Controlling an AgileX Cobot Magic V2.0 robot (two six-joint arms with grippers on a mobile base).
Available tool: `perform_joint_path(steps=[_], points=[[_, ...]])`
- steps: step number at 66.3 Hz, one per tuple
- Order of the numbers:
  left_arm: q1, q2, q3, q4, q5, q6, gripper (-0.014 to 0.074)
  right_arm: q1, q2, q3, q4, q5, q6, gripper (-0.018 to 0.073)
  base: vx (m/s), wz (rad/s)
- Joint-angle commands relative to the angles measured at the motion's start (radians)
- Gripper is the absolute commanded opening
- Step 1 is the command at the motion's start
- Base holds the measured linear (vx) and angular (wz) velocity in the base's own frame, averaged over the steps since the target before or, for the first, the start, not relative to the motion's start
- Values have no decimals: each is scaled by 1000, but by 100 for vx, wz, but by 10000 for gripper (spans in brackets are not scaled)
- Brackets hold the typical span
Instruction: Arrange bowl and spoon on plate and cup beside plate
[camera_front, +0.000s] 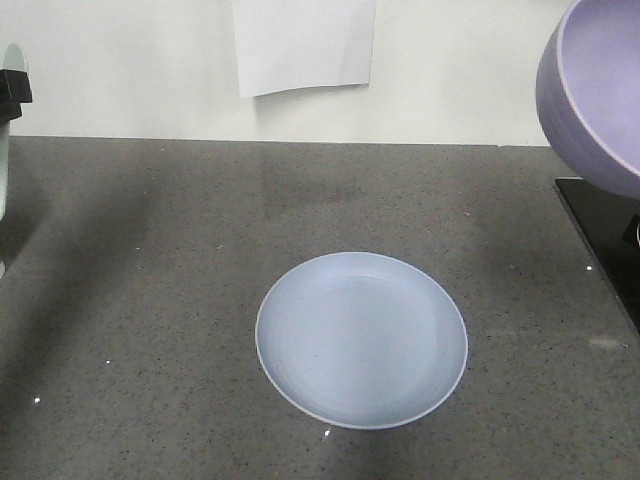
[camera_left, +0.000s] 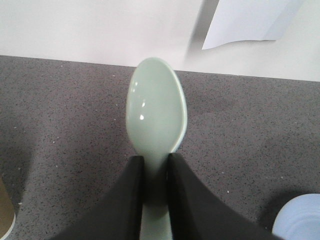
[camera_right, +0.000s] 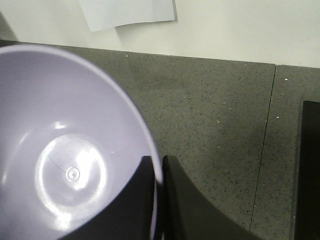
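Purple bowl (camera_front: 598, 90), rim pinched in the right fingers (camera_right: 187, 205), hangs high over the counter's (camera_front: 130, 300) right edge. The plate (camera_front: 361, 338) waits mid-counter, down-left, while the left fingers (camera_left: 122, 205) clamp the spoon (camera_left: 156, 110).

Even, bright light; soft shadows across the counter (camera_front: 150, 300); glare spots inside the bowl (camera_right: 65, 150) — near edges blurred.

The plate (camera_front: 360, 340) lies on the table (camera_front: 130, 250), in the middle, near the front edge. The bowl (camera_front: 595, 90) hangs above the right edge, the spoon (camera_left: 156, 112) toward the left edge.
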Motion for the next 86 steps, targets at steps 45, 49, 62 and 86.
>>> perform_joint_path(steps=[45, 49, 62, 86], points=[[-3, -27, -23, -16, -60, -3, -6, -2, -16, -27, 50, -46, -9, -4, 2, 0], [-3, -27, -23, -16, -60, -3, -6, -2, -16, -27, 50, -46, -9, -4, 2, 0], [-3, -27, -23, -16, -60, -3, -6, -2, -16, -27, 50, -46, -9, -4, 2, 0], [-3, -27, -23, -16, -60, -3, -6, -2, -16, -27, 50, -46, -9, -4, 1, 0]])
